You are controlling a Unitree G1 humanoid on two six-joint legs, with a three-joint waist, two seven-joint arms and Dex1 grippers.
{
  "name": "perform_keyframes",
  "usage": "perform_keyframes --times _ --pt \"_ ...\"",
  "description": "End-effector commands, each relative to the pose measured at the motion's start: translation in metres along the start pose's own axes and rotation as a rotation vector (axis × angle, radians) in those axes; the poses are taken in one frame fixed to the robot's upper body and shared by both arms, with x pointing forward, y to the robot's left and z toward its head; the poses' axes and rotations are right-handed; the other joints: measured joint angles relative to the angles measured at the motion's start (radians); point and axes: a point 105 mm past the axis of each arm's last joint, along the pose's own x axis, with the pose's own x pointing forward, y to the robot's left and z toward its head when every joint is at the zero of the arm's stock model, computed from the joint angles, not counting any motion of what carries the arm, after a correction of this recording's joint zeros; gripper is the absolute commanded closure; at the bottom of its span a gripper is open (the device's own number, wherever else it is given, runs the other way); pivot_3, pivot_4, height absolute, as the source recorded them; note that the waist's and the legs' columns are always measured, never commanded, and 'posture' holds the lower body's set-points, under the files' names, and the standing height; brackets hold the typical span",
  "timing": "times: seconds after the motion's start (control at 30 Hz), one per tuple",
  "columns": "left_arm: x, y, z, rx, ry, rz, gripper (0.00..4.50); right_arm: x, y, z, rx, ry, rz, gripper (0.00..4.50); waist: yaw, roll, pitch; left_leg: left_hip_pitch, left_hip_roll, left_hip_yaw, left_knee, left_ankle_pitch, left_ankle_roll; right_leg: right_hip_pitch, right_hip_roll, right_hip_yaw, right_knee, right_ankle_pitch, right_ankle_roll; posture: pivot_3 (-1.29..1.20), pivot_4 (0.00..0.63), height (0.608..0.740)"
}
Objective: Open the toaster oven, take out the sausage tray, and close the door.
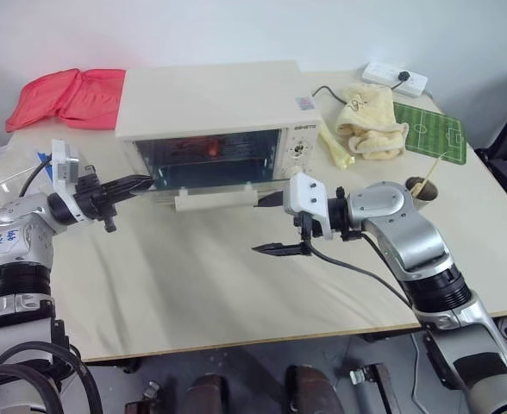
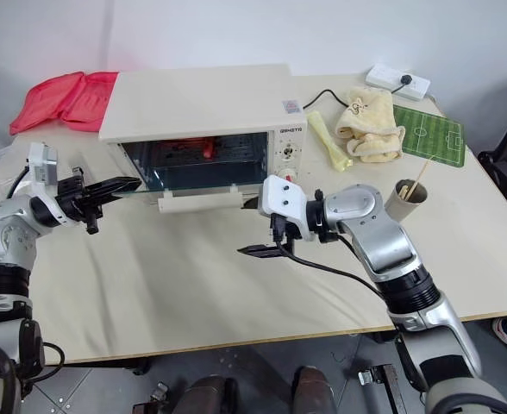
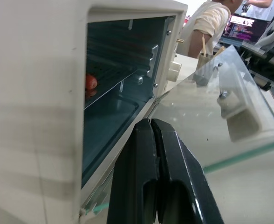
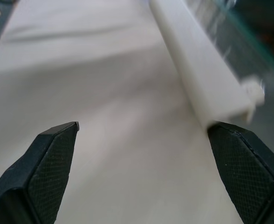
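The cream toaster oven (image 1: 210,99) stands at the back of the table. Its glass door (image 1: 209,186) hangs open and slants only partway down, the cream bar handle (image 1: 215,202) toward me. Inside the dark oven sits the sausage tray, of which I make out a red sausage (image 3: 90,82). My left gripper (image 1: 146,181) is shut with nothing in it, its tips at the door's left edge near the hinge. My right gripper (image 1: 266,224) is open at the right end of the handle (image 4: 197,70). One finger (image 4: 244,172) is close beside that end, without holding it.
A red cloth (image 1: 68,95) lies behind the oven's left. A yellow towel (image 1: 370,121), a green pitch-patterned mat (image 1: 435,131) and a power strip (image 1: 396,79) lie at the back right. A paper cup (image 1: 423,187) with a stick stands by my right arm. A person (image 3: 211,23) stands beyond.
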Motion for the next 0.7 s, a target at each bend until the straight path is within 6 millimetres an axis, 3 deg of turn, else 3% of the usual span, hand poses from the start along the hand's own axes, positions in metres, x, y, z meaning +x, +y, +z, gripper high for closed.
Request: perform_keyframes --times 0.03,0.23,0.4,0.57,0.7 --pt "0.003 -0.003 0.009 0.046 -0.003 -0.026 4.48 -0.007 0.005 -0.008 0.004 0.096 0.009 0.0 0.006 0.0 0.0 0.0 0.0 0.0 0.0 0.0 0.0 0.0 0.0 0.0 0.0 0.0 0.0 0.0 0.15 0.74" --pt "0.008 -0.01 -0.002 0.018 0.048 -0.065 4.48 -0.033 0.029 -0.041 0.025 0.325 0.114 0.0 0.02 0.0 0.0 0.0 0.0 0.0 0.0 0.0 0.001 0.0 0.0 0.0 0.0 0.0 0.0 0.0 0.15 0.74" --pt "0.009 -0.018 -0.019 0.001 0.14 -0.094 4.48 -0.061 0.043 -0.034 0.048 0.322 0.133 0.0 0.023 -0.001 0.0 -0.002 -0.001 0.001 0.002 -0.001 0.002 0.0 -0.001 0.0 -0.002 0.0 0.0 0.0 0.15 0.74" --pt "0.006 -0.023 -0.041 -0.021 0.262 -0.101 4.48 -0.086 0.031 -0.015 0.061 0.289 0.046 0.0 0.022 -0.001 0.001 -0.002 -0.001 0.001 0.005 -0.001 0.002 0.001 -0.001 0.0 -0.001 0.0 0.0 0.0 0.15 0.74" --pt "0.01 -0.028 -0.052 -0.007 0.315 -0.126 4.48 -0.078 0.002 0.002 -0.041 0.224 -0.095 0.0 0.019 -0.001 0.001 -0.002 0.0 0.001 0.005 -0.001 0.002 0.001 -0.001 0.001 -0.001 0.0 0.0 0.0 0.15 0.74"
